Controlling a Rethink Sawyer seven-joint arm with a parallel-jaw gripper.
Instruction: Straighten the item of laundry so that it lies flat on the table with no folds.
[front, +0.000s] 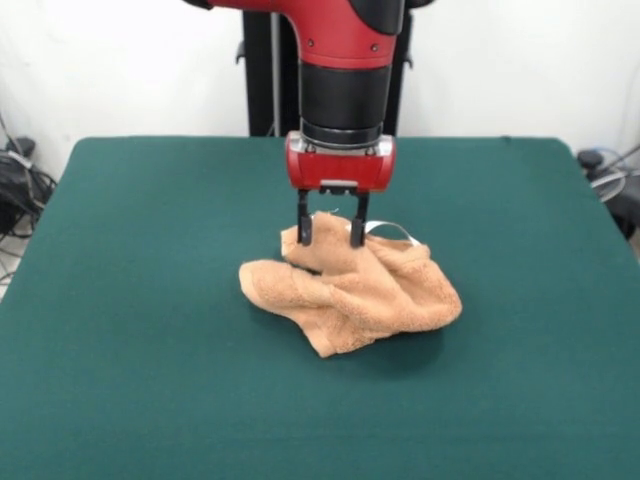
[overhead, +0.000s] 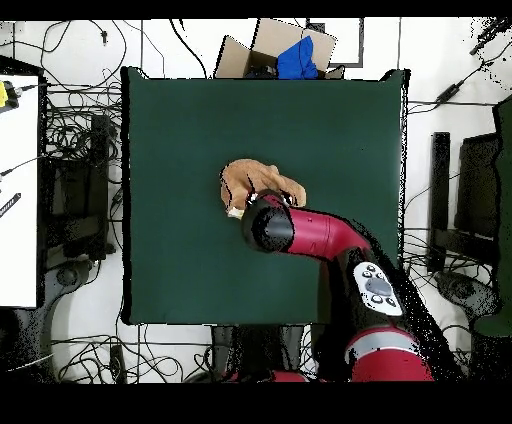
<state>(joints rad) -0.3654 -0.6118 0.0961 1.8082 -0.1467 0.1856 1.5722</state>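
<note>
Towel (front: 355, 288) is seen bunched near the middle of the green desk (front: 130, 330). Pincer (front: 331, 232) is set apart, tips at the towel's rear edge. White walls, cable clutter (overhead: 75, 180) and a cardboard box (overhead: 250, 50) are seen around.

A plain white wall (front: 120, 60) stands behind the scene. The white floor (overhead: 420, 110) is strewn with black cables (overhead: 75, 150), and an open cardboard box (overhead: 285, 45) holding something blue sits on it. A white bench (overhead: 20, 200) runs along one side.
</note>
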